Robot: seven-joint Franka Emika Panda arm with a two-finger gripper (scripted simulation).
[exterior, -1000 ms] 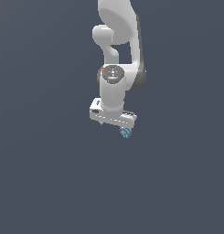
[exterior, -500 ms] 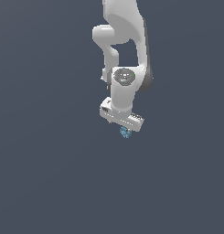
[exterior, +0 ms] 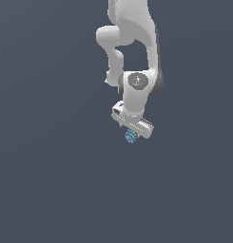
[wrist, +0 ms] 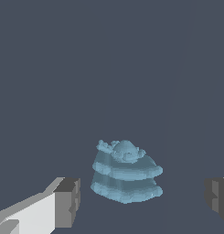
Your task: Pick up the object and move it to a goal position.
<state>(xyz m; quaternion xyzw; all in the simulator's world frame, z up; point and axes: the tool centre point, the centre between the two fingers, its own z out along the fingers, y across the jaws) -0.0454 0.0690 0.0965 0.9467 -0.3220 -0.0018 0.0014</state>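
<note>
The object (exterior: 131,137) is a tiny light-blue ridged lump with pale stripes, lying directly under the white arm's hand in the exterior view. In the wrist view the object (wrist: 126,172) sits between the two grey fingertips (wrist: 67,201), with a gap on each side. My gripper (exterior: 132,132) is open around it, and neither finger touches it. Only a sliver of the far finger shows at the edge of the wrist view.
A flat, uniform dark grey-blue surface (exterior: 51,190) fills both views. No other objects, containers or edges show. The arm's white links (exterior: 132,28) rise out of the exterior view's upper edge.
The hand has shifted toward the exterior view's right and lowered over the object, turning as it went. The object has stayed in about the same spot.
</note>
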